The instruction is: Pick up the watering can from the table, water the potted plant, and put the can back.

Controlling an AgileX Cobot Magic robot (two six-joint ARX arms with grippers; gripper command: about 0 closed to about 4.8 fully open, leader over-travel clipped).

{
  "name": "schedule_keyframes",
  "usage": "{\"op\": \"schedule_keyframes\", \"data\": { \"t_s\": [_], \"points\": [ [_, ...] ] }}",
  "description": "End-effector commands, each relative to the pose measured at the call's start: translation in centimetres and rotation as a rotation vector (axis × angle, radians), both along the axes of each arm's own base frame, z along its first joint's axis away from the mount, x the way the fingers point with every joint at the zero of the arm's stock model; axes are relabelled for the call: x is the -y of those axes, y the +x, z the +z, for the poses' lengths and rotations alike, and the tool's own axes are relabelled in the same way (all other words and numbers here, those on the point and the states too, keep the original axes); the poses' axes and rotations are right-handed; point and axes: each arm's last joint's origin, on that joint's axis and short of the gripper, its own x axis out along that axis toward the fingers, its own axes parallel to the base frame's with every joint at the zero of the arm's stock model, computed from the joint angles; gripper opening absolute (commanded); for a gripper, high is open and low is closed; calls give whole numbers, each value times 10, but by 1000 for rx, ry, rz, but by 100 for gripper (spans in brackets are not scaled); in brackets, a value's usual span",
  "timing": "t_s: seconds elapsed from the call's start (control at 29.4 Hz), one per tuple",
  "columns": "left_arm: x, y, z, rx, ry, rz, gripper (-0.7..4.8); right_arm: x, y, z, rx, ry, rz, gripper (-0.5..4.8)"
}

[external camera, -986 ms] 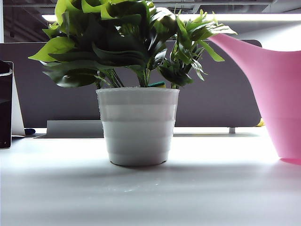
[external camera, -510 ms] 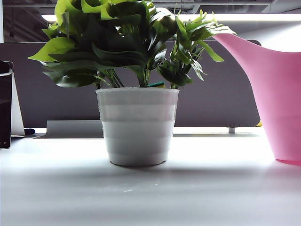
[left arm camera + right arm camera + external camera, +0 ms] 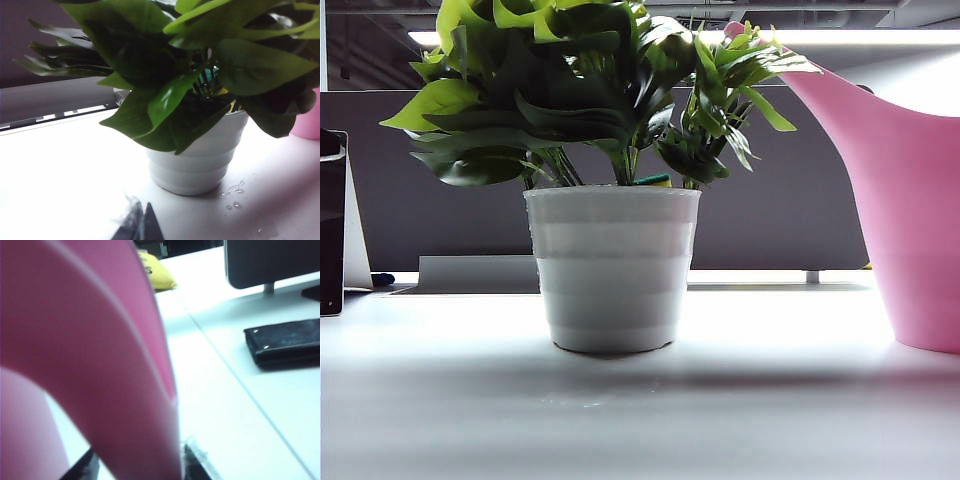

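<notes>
Two grippers we see: right gripper (image 3: 137, 465), fingers (image 3: 82, 467) spread around the watering can (image 3: 95, 355); left gripper (image 3: 140, 225), fingers pressed together, near the potted plant (image 3: 195, 150).

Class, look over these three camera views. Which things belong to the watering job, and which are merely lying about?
Belong to the job:
- watering can, held just above the table
- potted plant
- right gripper, either side of the can
- left gripper, near the pot

Lying about:
- yellow object
- black flat case
- monitor
</notes>
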Motion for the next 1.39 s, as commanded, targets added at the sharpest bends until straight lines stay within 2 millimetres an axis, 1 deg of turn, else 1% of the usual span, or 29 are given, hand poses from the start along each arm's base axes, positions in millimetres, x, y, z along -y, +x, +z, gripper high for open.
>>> {"op": "schedule_keyframes", "data": {
  "t_s": [0.03,0.17,0.34,0.48,0.68,0.82,0.85,0.88,0.92,0.99,1.02,1.26,1.39],
  "points": [
    [0,0,1,8,-8,-2,-5,-1,-2,-1,-2,9,11,212],
    [0,0,1,8,-8,-2,-5,-4,-9,-6,-8,57,27,212],
    [0,0,1,8,-8,-2,-5,-10,-24,-13,-13,76,69,212],
    [0,0,1,8,-8,-2,-5,-11,-24,-13,-22,123,122,212],
    [0,0,1,8,-8,-2,-5,-10,-25,-9,13,119,95,212],
    [0,0,1,8,-8,-2,-5,-11,-25,-5,36,162,110,209],
    [0,0,1,8,-8,-2,-5,-11,-26,-4,45,179,119,198],
    [0,0,1,8,-8,-2,-5,-12,-26,-2,59,186,139,167],
    [0,0,1,8,-8,-2,-5,-13,-27,1,71,189,159,123],
    [0,0,1,8,-8,-2,-5,-14,-28,6,104,180,197,12],
    [0,0,1,8,-8,-2,-5,-15,-29,9,121,172,208,-11],
    [0,0,1,8,-8,-2,-5,-17,-39,29,224,164,193,-8],
    [-1,0,1,8,-8,5,-5,-20,-48,38,253,232,211,-8]
  ]
}}
